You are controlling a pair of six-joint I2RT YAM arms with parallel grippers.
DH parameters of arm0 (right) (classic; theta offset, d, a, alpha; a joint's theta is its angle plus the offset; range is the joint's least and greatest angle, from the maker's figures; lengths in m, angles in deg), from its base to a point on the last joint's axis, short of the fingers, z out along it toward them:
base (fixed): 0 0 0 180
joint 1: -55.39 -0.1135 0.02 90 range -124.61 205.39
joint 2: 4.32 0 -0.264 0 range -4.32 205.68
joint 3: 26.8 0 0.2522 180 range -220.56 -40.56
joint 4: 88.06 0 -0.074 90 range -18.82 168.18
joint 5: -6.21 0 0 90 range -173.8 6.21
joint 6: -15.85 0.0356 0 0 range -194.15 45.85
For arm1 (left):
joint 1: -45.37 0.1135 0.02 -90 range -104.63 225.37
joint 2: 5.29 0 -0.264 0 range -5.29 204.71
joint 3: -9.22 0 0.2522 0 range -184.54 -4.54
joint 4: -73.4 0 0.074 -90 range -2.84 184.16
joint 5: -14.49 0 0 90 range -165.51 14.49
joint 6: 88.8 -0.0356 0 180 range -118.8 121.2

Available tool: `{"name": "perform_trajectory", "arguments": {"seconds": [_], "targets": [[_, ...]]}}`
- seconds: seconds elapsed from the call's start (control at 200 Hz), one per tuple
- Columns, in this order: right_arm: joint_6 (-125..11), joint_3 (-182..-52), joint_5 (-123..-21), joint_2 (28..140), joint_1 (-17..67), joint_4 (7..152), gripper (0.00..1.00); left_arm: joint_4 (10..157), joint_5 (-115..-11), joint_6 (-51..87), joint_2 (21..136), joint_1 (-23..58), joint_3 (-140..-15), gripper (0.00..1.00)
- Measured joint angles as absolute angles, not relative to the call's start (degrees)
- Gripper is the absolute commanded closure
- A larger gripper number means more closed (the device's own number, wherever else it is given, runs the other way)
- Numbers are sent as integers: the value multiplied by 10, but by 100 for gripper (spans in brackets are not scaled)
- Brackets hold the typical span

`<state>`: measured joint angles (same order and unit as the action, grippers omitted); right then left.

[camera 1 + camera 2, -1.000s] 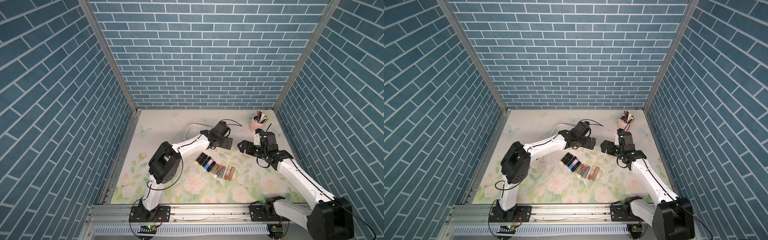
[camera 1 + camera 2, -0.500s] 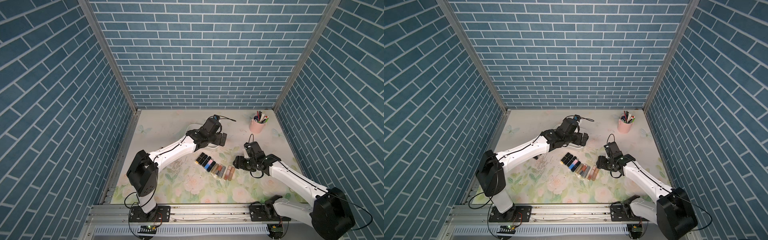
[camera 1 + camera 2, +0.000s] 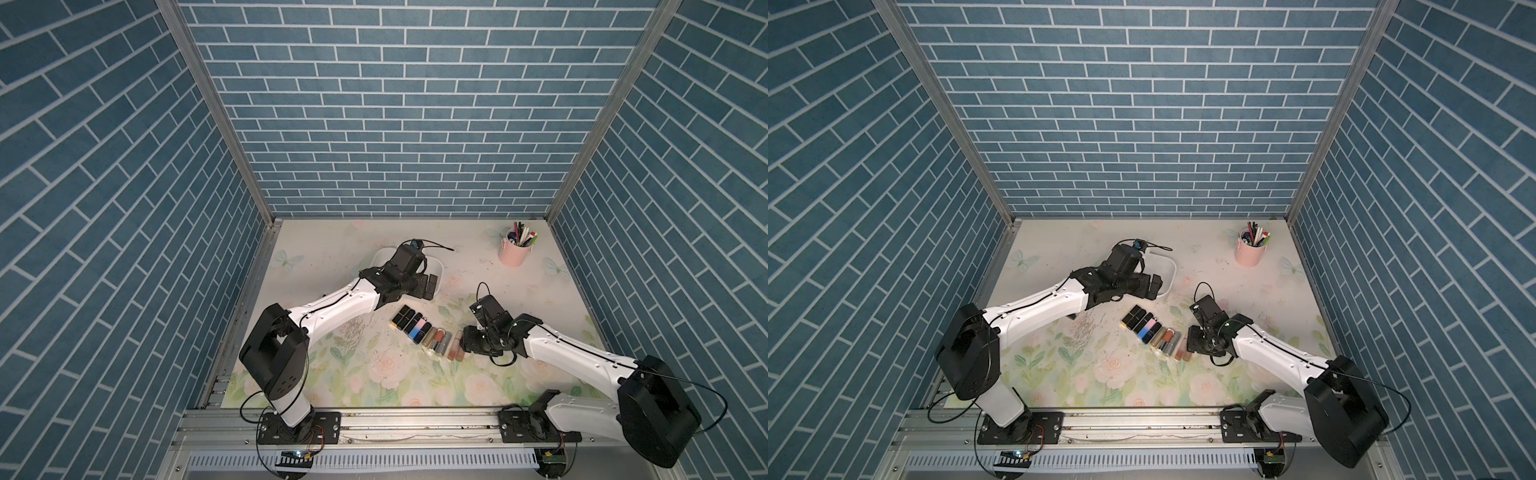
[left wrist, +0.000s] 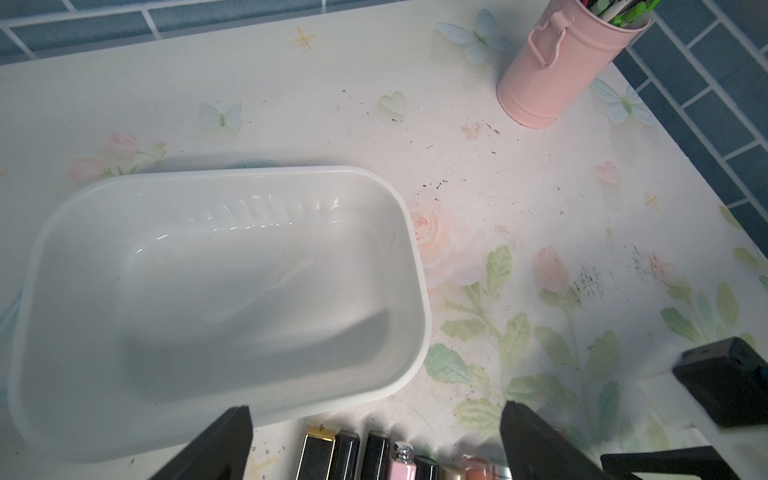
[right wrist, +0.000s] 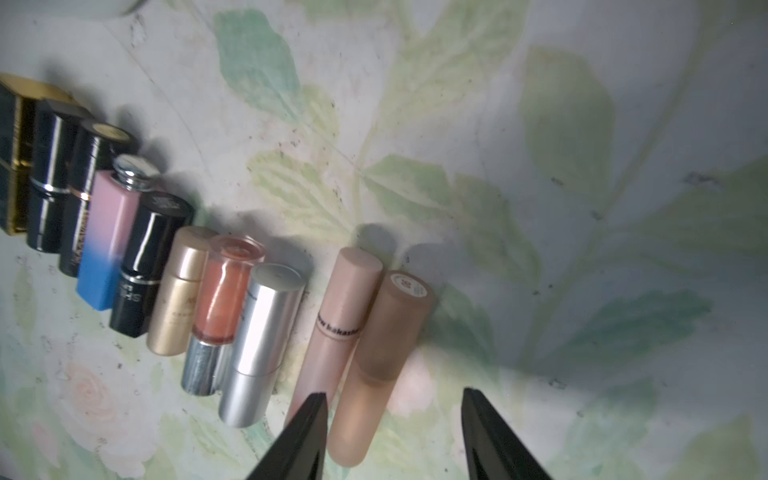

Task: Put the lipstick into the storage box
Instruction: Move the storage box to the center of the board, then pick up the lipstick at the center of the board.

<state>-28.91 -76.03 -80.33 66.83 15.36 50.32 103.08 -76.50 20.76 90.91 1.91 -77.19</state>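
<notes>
Several lipsticks (image 3: pixel 428 334) (image 3: pixel 1156 332) lie side by side in a row on the floral mat. The tan lipstick (image 5: pixel 384 357) (image 3: pixel 459 353) is at the row's right end, next to a pale pink one (image 5: pixel 340 316). My right gripper (image 5: pixel 394 392) (image 3: pixel 467 345) is low and open around the tan one's base. One finger sits between the tan and pink tubes; the other stands clear of the tube. The white storage box (image 4: pixel 415 257) (image 3: pixel 380 259) (image 3: pixel 1169 270) is empty. My left gripper (image 4: pixel 376 407) (image 3: pixel 428 286) hangs wide open over its near edge, holding nothing.
A pink pen cup (image 3: pixel 515 253) (image 3: pixel 1250 253) (image 4: pixel 552 75) full of pens stands at the back right. Blue brick walls close in the mat on three sides. Part of the right arm (image 4: pixel 723 382) shows at the edge of the left wrist view.
My right arm swung from near the pen cup down to the row's right end, and its jaws narrowed around the tan lipstick. The left gripper drifted a little left over the box.
</notes>
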Motion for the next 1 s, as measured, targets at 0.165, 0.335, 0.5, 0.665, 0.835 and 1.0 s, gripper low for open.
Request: {"name": "perform_trajectory", "arguments": {"seconds": [0.165, 0.335, 0.5, 0.665, 0.835, 1.0], "targets": [[-278, -766, -816, 691, 127, 503, 46, 1024, -761, 205, 907, 25, -761, 1], [-273, -772, -825, 716, 107, 503, 49, 1022, -757, 202, 897, 29, -750, 0], [-264, -776, -832, 735, 96, 504, 55, 1019, -756, 199, 884, 36, -738, 0], [-262, -776, -838, 735, 95, 503, 59, 1018, -755, 199, 875, 40, -733, 0], [-259, -776, -840, 735, 94, 505, 66, 1013, -749, 199, 873, 43, -729, 0], [-259, -774, -840, 742, 93, 517, 80, 999, -706, 210, 872, 59, -714, 0]]}}
